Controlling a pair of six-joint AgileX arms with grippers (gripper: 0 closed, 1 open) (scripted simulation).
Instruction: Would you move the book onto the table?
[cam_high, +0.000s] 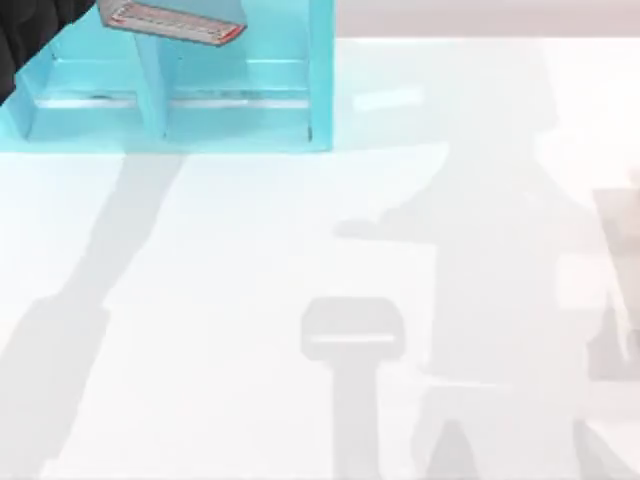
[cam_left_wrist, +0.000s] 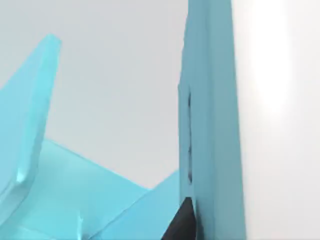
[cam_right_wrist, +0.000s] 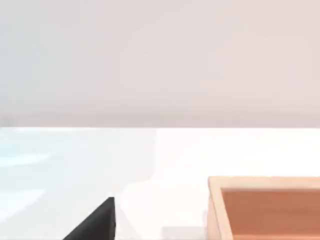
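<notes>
Left arm (cam_high: 40, 40) reaches in at the top-left corner over the teal shelf unit (cam_high: 200, 100), book (cam_high: 172, 22) tilted beside it. Grip state: cannot tell. White table (cam_high: 250, 320) below.

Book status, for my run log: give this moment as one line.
book: at shelf unit top, far-left | left arm: beside it | table: no book yet

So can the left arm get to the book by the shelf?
Probably yes. The left arm is right beside the book, above the shelf at the top view's left, and nothing stands between them. I can't tell if it already holds the book.
</notes>
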